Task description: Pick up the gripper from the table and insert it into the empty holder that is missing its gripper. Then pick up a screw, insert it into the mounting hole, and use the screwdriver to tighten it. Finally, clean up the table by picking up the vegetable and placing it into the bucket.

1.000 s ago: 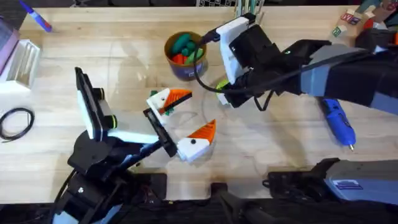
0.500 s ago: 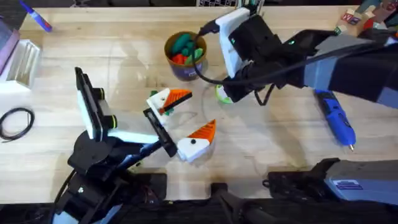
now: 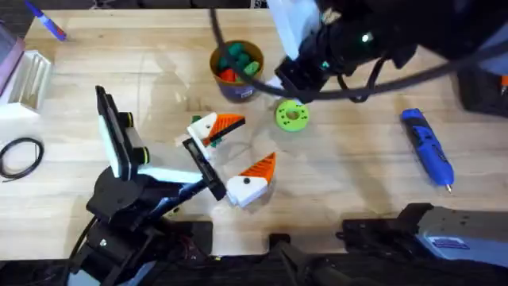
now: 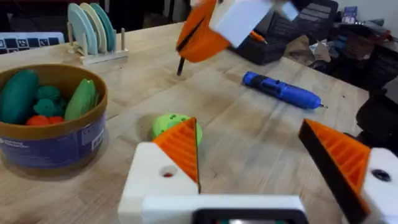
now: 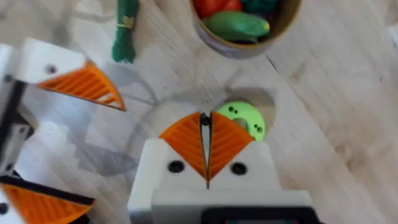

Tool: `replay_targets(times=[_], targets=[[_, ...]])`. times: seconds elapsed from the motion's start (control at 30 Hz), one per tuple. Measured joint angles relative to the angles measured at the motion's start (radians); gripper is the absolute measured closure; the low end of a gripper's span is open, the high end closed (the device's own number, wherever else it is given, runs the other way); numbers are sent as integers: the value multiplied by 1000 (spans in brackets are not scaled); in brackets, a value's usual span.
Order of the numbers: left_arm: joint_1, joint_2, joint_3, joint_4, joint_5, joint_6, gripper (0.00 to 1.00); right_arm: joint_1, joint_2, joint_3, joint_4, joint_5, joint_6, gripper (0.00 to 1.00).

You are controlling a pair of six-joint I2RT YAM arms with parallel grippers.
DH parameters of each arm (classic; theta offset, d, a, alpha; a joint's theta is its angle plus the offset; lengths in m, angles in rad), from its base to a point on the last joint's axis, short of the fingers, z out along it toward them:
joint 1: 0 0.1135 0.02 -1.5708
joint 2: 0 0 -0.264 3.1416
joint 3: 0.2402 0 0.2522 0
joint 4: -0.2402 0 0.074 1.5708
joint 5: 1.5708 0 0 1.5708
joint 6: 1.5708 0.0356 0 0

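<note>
Left gripper point(image 3: 242, 145): spread wide, nothing between the fingers. Well above the table in the overhead view, one orange ribbed finger point(image 3: 227, 123) toward the bucket point(image 3: 238, 89), the other nearer the arm bases.

Right gripper point(image 5: 206, 134): closed, the two orange wedges holding a small black screw at their tips. Raised above the table; seen from the left wrist, hanging high over the far side of the work area.

Vegetable point(image 5: 124, 31): lying flat on bare wood, dark green, a yellowish band partway along. Outside the bucket and near it. Just beside the left gripper's bucket-side finger, on the outer side, not in the gap between the fingers. Apart from the right gripper; no contact with either gripper.

Lime-green disc point(image 3: 291, 116): flat on the table, just beyond the right gripper's closed tips in the right wrist view, between bucket and right gripper.

Bucket: upright, already holding green and red toy pieces.

Screwdriver point(image 3: 427, 147): lying flat on the table's right side, well apart from both grippers, metal tip toward the arm bases.

Also noted: blue-and-purple marker point(image 3: 45, 21) at the far left corner; black cable loop point(image 3: 20, 155) at the left edge; plate rack point(image 4: 93, 31) behind the bucket in the left wrist view.
</note>
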Motion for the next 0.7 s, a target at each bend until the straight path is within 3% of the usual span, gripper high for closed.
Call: replay_targets(times=[0.17, 0.33, 0.7], targets=[[0, 0, 0, 0, 0, 0, 15, 137, 20, 147, -46, -1, -53, 994], [0, 0, 0, 0, 0, 8, 14, 250, 65, 178, -51, -2, -75, 994], [0, 0, 0, 0, 0, 60, 15, 326, 109, 178, -19, -51, -81, 994]])
